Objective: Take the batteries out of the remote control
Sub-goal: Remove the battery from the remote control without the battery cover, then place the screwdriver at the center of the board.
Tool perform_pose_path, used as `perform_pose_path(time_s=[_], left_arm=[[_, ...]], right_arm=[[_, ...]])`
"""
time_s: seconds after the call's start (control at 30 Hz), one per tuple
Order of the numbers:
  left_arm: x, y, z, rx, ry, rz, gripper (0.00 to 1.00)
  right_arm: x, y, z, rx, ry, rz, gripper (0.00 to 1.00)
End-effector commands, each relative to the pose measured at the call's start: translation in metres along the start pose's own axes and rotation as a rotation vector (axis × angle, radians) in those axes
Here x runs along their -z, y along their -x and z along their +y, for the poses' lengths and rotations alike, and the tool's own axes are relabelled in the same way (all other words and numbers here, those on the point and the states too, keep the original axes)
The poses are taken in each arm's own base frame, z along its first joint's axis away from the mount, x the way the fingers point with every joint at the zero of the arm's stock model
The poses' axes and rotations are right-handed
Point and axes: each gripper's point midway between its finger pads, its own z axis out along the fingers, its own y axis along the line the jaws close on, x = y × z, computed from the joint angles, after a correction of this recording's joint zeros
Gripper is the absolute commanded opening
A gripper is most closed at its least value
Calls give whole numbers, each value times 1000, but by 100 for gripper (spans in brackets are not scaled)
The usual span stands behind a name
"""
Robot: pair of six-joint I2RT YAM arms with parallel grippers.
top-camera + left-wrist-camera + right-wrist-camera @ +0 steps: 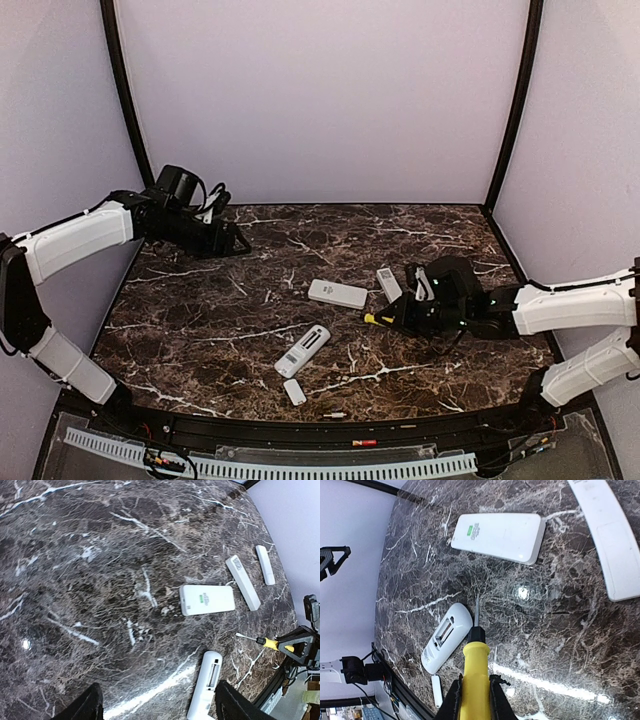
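On flat remote (497,536): green label (469,530), perhaps logo, illegible.

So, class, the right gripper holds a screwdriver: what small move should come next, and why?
Probably lower the screwdriver to the table and let it go, clear of the remote: the right gripper clamps the handle, and the tip lies just beside it.

White arm shells (75,240), black joints (180,186); left pincer (238,247), right pincer (388,320) black; cable (212,192), seemingly, at wrist.
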Motion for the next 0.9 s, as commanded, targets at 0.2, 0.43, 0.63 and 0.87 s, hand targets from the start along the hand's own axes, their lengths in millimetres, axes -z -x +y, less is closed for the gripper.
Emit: perform_pose_path(time_s=[0.2, 0.43, 0.63, 0.87], left_arm=[[30, -11, 39, 46, 77, -54, 76], [27, -16, 46, 27, 99, -55, 76], [25, -17, 49, 20, 112, -59, 77], [36, -10, 45, -1, 113, -101, 78]], right_arm=[[-30, -30, -19, 13, -4, 132, 0], [-37, -38, -40, 11, -83, 155, 25], [-36, -38, -45, 6, -106, 149, 47], [-23, -25, -43, 73, -155, 114, 70]])
